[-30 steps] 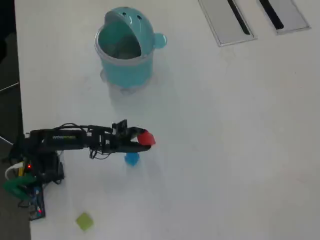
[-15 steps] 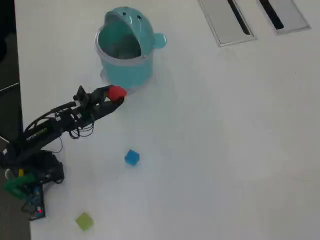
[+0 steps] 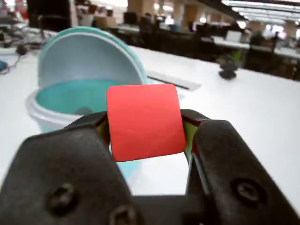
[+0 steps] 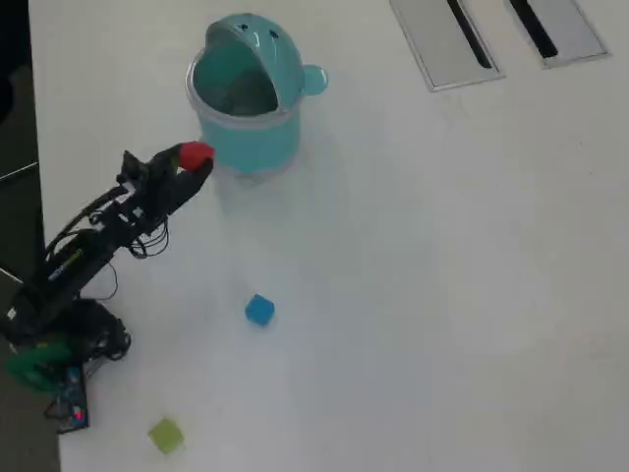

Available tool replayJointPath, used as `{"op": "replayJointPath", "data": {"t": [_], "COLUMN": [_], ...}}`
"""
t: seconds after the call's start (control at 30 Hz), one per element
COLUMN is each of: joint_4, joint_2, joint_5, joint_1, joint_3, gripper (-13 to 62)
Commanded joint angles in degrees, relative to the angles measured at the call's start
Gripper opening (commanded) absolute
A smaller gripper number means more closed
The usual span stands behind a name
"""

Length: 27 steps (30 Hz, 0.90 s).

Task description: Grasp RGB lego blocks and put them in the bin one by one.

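Pincer (image 3: pixel 145 129) closed to the width of the red cube (image 3: pixel 144 121), which it pinches between its two black jaws, one on each side face. In the overhead view the pincer (image 4: pixel 194 163) holds the red cube (image 4: pixel 197 154) just beside the light-teal bin (image 4: pixel 246 138), near the worktop's far-left corner. The bin (image 3: pixel 61 93) stands with its domed lid swung back and its mouth open. Blue cube (image 4: pixel 259 310) lies well apart, toward the worktop's middle; yellow-green cube (image 4: pixel 166 435) near the near-left corner. Two grey slotted panels (image 4: pixel 444 44) lie along the far edge.
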Motion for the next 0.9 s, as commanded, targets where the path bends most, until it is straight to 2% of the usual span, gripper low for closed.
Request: {"op": "replayJointPath", "data": {"t": [0.0, 0.37, 0.57, 0.87], "joint_4": [-5.8, -5.6, -7.5, -7.6], "joint_2": [0.3, -14.9, -31.0, -46.8], "joint_5": [-2.8, -2.6, -2.4, -2.7], "joint_1": [-1.1, -11.2, -16.0, -15.4], "joint_3": [-6.6, -20.7, -36.6, -55.7], "gripper": [14.8, 11.6, 11.8, 11.8]}}
